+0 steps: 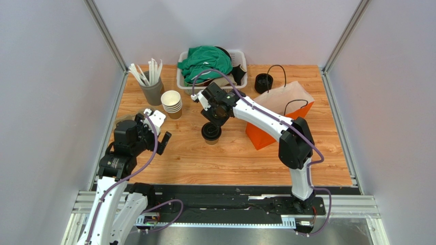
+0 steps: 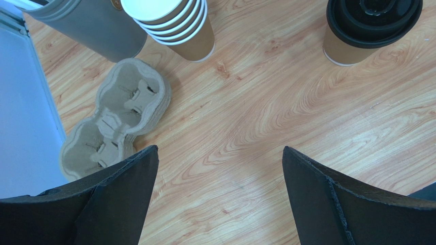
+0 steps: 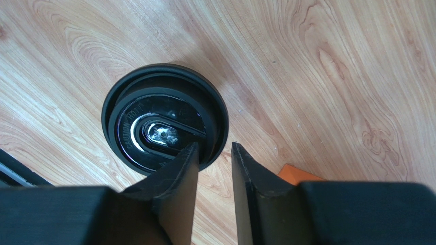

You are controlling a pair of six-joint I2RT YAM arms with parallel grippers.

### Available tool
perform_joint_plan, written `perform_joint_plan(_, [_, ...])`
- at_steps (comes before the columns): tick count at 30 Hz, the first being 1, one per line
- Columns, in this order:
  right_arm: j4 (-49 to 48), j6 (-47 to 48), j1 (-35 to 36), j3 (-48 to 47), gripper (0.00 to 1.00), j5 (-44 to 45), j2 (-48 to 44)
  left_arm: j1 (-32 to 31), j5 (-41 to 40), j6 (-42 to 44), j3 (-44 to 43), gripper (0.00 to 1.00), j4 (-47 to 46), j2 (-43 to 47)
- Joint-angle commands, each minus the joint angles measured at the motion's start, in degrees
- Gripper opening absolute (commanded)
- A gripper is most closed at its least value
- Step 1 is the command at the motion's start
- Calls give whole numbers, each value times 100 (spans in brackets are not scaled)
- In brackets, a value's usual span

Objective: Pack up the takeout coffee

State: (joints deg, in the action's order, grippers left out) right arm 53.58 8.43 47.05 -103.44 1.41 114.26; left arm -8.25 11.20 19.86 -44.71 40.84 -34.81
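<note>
The coffee (image 1: 211,131), a brown cup under a black lid, stands upright on the table (image 1: 230,158) near the orange bag (image 1: 263,133), on the bag's left side. The right gripper (image 1: 214,116) hangs directly over the coffee, its jaws drawn nearly together astride the lid's near rim; whether they pinch it cannot be told. Farther from the bag, well beyond the coffee, the left gripper (image 1: 159,130) hovers above bare wood, spread wide and holding nothing. A stack of lidless cups (image 1: 172,103) and a pulp carrier (image 2: 117,117) sit on that same far side.
</note>
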Motion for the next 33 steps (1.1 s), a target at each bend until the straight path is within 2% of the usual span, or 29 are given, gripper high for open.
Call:
perform_joint_plan(1, [-146,-52,-11,26,31,-245,105,34,-74,18,15,99,-199,18])
perform_joint_plan(8, [-67,-52,-3,-45,24,-334,185,43,-74,27,23,99,-191,9])
perform_joint_plan(12, [-15,-52,-3,-89,7,-378,158,43,-83,27,24,99,-199,18])
perform_joint_plan(15, [12,-43,-11,-150,0,-405,97,43,-74,27,24,99,-191,9])
perform_joint_plan(33, [504,484,-11,-800,0,-651,-720,43,-74,18,15,99,-190,27])
